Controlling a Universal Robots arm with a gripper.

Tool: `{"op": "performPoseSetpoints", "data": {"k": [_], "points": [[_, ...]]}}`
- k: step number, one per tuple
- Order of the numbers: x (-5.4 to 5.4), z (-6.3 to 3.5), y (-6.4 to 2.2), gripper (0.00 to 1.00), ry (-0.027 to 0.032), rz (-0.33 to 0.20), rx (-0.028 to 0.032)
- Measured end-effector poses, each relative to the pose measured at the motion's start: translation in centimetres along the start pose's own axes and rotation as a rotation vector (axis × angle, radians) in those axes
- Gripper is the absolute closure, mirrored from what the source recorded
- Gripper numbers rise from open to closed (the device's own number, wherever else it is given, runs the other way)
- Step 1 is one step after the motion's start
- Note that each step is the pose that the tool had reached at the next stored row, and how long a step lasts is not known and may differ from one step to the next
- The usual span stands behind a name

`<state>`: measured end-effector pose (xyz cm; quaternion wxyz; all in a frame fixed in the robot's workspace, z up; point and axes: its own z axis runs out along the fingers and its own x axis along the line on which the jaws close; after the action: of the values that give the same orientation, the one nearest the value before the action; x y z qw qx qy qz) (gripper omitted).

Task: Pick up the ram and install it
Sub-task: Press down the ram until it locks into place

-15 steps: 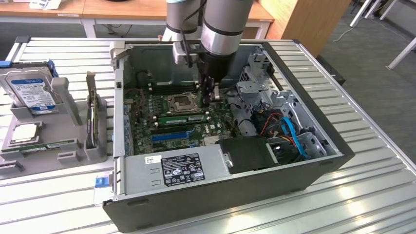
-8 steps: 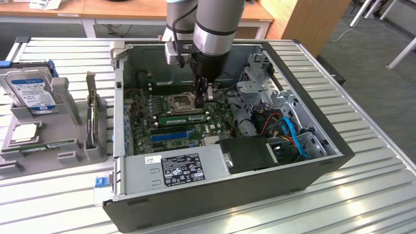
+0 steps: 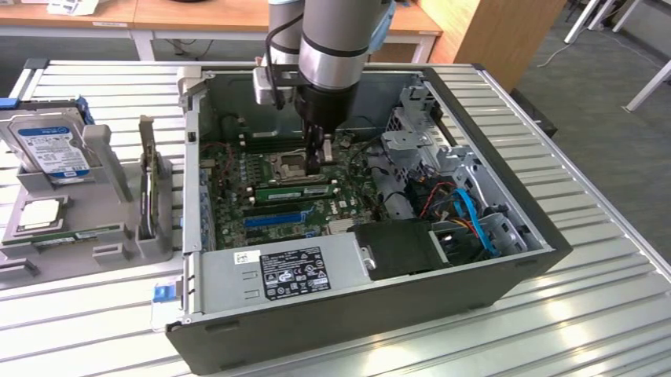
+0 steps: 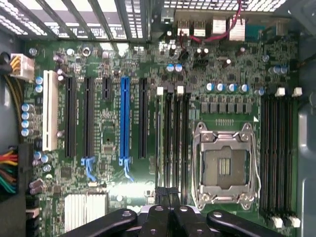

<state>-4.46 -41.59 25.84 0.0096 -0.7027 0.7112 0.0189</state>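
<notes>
Gripper [image 3: 325, 155] hangs clenched and empty-looking inside the open computer case [image 3: 367, 322], low over the motherboard [image 3: 232, 196] beside the CPU socket [image 3: 291, 163]. The ram [image 3: 297, 191] stands on edge in a slot just beside that socket, near the fingertips; contact cannot be told.

Exterior view high, angled down, wrist view close above, seemingly sharing motherboard [image 3: 283, 188].

Slatted metal table [image 3: 587, 259], computer case [image 3: 419, 314], parts holder [image 3: 74, 236]
</notes>
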Motion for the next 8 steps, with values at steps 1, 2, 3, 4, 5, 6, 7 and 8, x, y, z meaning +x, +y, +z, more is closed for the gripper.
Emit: {"op": "performPoseSetpoints", "data": {"k": [1,2,3,4,5,6,7,8], "points": [[0.0,0.0,0.16,0.9,0.0,0.0,0.0001],[0.0,0.0,0.31,0.9,0.0,0.0,0.0001],[0.0,0.01,0.44,0.9,0.0,0.0,0.0001],[0.0,0.01,0.57,0.9,0.0,0.0,0.0001],[0.0,0.01,0.69,0.9,0.0,0.0,0.0001],[0.0,0.01,0.81,0.9,0.0,0.0,0.0002],[0.0,0.02,0.93,0.9,0.0,0.0,0.0002],[0.0,0.02,1.05,0.9,0.0,0.0,0.0002]]}}
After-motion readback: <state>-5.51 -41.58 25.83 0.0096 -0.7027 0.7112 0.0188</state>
